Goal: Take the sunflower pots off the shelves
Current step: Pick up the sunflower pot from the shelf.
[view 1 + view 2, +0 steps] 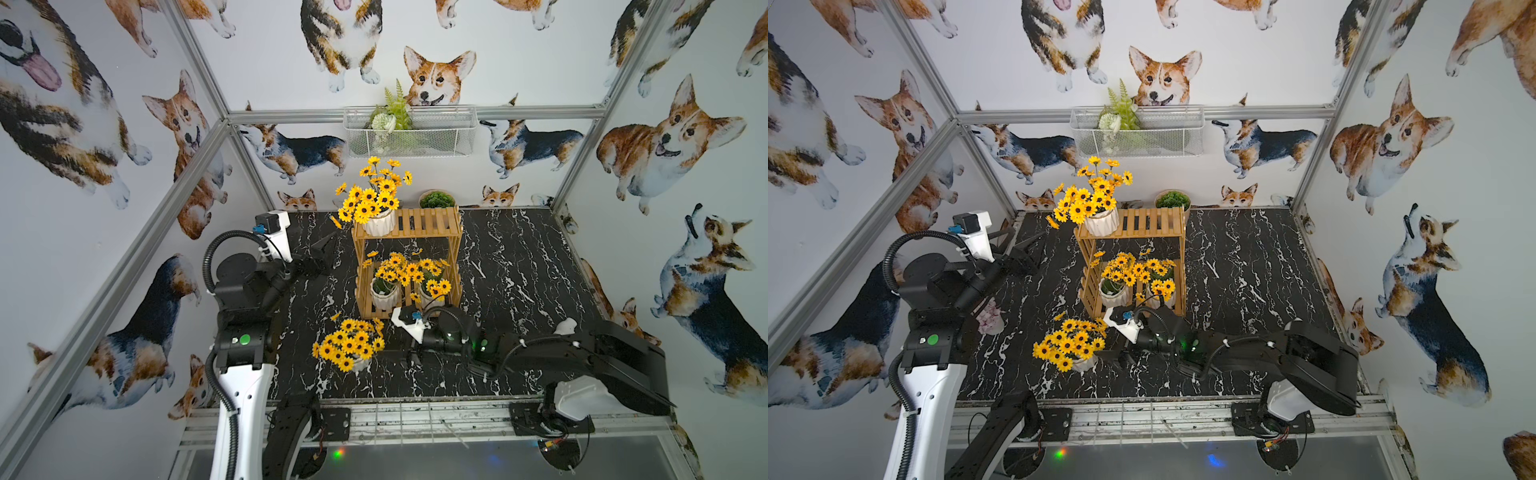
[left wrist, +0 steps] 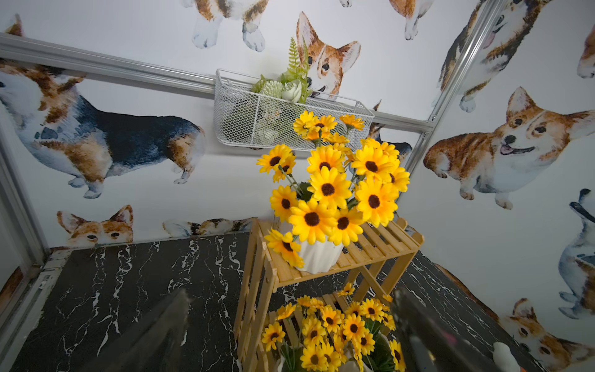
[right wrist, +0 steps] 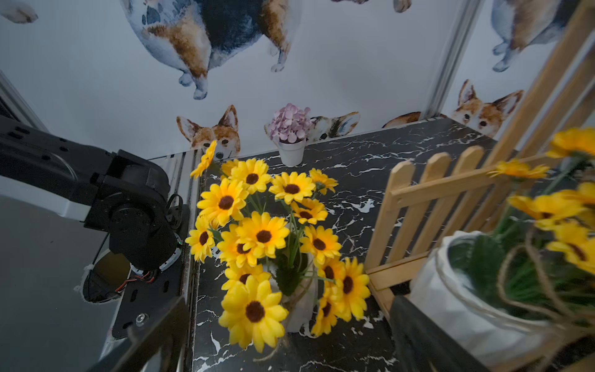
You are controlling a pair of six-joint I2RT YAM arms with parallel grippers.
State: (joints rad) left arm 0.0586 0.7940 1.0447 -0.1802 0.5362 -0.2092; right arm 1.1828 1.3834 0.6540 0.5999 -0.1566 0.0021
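Three sunflower pots are on the shelves [image 1: 428, 222], one is off.
- Top-tier pot [image 1: 379, 224]: left end of the upper slats, blooms spilling past the edge.
- Lower tier: left pot [image 1: 384, 293] and right pot [image 1: 430, 296] side by side, blooms tangled together under the top tier.
- Fourth pot [image 1: 351, 347]: on the table [image 1: 519, 270], in front of the shelves.

Right claw [image 1: 409, 356] is low over the table just beside the fourth pot, jaws wide apart, gripping nothing. Its wrist and cable overlap the shelves' front rail and part of the right pot.

Left claw [image 1: 324, 255] hangs left of the shelves, jaws apart, empty, facing the top-tier pot.

Around:
- Beige bowl of greenery [image 1: 436, 199] behind the shelves.
- Wire basket [image 1: 409, 133] with a fern [image 1: 390, 110] on the back rail.
- Lilac flower pot [image 3: 291, 141] at the table's left edge, half behind the left arm from above.

Hard to read:
- The fourth pot's white body is nearly buried under blooms in both top views.
- The right claw's fingers blend into the black table, so I can't tell whether they touch the fourth pot.
- The nearest lower pot is blurred and cut off in the right wrist view.
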